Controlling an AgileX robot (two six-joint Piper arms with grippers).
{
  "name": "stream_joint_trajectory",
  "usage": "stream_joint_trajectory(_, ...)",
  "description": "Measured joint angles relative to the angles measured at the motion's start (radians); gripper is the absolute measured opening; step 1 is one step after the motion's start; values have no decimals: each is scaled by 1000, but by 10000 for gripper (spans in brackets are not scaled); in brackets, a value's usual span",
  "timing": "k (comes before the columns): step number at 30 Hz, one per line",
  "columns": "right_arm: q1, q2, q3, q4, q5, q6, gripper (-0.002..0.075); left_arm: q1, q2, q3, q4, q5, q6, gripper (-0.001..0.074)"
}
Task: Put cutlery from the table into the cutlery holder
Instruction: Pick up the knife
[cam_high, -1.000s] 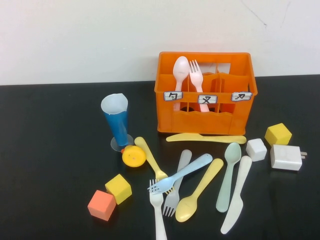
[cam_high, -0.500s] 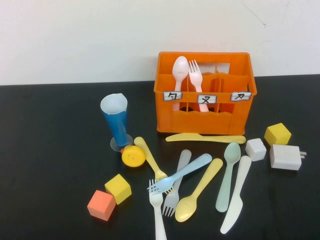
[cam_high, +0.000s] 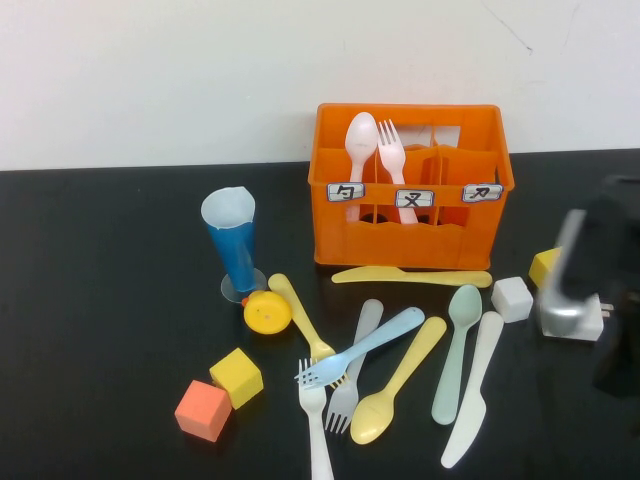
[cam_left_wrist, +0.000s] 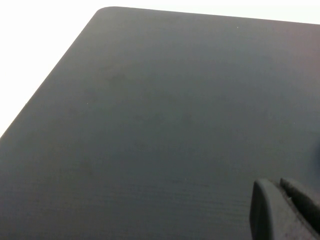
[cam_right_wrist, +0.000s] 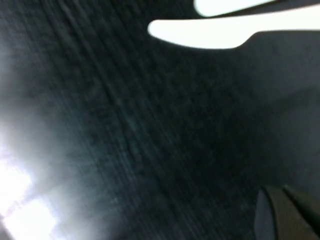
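The cutlery holder (cam_high: 412, 188) stands at the far middle of the surface (cam_high: 100, 300), already carrying a pink spoon (cam_high: 360, 140) and a pink fork (cam_high: 393, 150) upright in its left compartments. The remaining cutlery lies in front of the holder: a yellow knife (cam_high: 410, 276) just beside its front wall; nearer the camera a pale green spoon (cam_high: 455, 350), a white knife (cam_high: 473, 388), a yellow spoon (cam_high: 398, 382), a light blue fork (cam_high: 360, 346), a grey fork (cam_high: 354, 368), a white fork (cam_high: 317, 425) and a yellow fork (cam_high: 300, 315); several of these overlap.

Judged risks: the light blue fork rests across the grey fork and the yellow fork, so a grasp on any one of them could drag its neighbours; the thin flat handles may slip or pivot in a pinch; a white cube (cam_high: 512, 298) and a white plug adapter (cam_high: 572, 318) to the right of the holder's front could be knocked by the incoming arm.

The right end effector (cam_high: 575, 275) appears blurred, to the right of the holder, above the plug adapter; it is closed and empty. The right wrist view shows the white knife (cam_right_wrist: 230, 30) ahead of it. The left end effector (cam_left_wrist: 285, 210) hovers over bare surface; it is likewise closed and empty.
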Motion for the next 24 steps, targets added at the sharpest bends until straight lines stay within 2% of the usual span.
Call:
stream_joint_trajectory(3,49,85,-69,-73,0,58,-3,0,0,0,0,0,0,-1)
stream_joint_trajectory(8,61,214,-177,-106,-34,218,-3,0,0,0,0,0,4,-1)
stream_joint_trajectory(18,59,403,-256,-158,-110,810,-3,0,0,0,0,0,2,-1)
stream_joint_trajectory(24,59,487,-256,-175,-152,1090,-3,0,0,0,0,0,2,-1)
